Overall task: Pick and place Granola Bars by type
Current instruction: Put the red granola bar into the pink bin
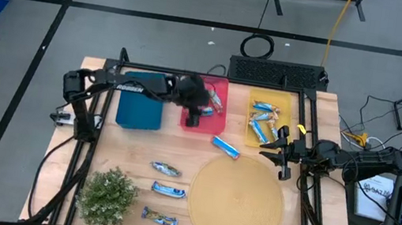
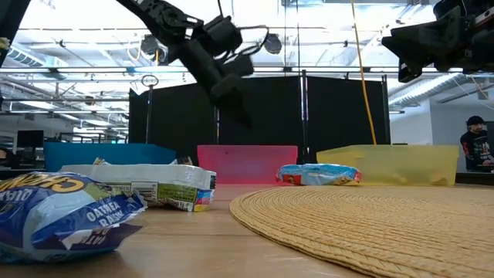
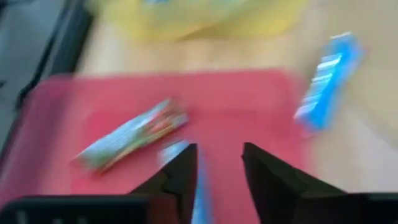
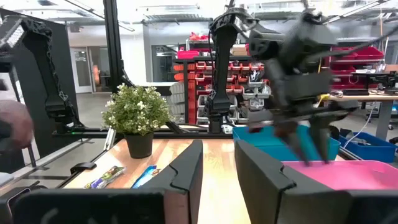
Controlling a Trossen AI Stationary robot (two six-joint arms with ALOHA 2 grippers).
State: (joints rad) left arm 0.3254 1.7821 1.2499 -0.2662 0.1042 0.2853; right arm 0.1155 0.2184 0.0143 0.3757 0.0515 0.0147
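Several shiny blue and white granola bars lie about: some in the yellow tray [image 1: 268,118], one [image 1: 225,146] on the table between the pink tray [image 1: 215,95] and the round mat, three [image 1: 168,191] beside the plant. In the left wrist view, a bar with reddish print [image 3: 134,134] lies flat in the pink tray [image 3: 249,106]. My left gripper [image 1: 194,114] [image 3: 217,168] hangs open above that tray, pointing down, with a blue and white bar [image 3: 176,149] close by one finger. My right gripper [image 1: 282,148] [image 4: 217,165] is open and empty at the yellow tray's near right corner. My left gripper: a blurred blue and white bar [image 3: 198,193] shows right along the inner side of one finger [image 3: 183,171], over the pink tray's floor. I cannot tell whether the finger touches it or the bar lies free below.
A blue tray [image 1: 141,103] stands left of the pink one. A round woven mat [image 1: 235,201] fills the table's near right. A potted green plant [image 1: 107,194] stands at the near left. In the low view, bars [image 2: 69,208] lie close to the camera.
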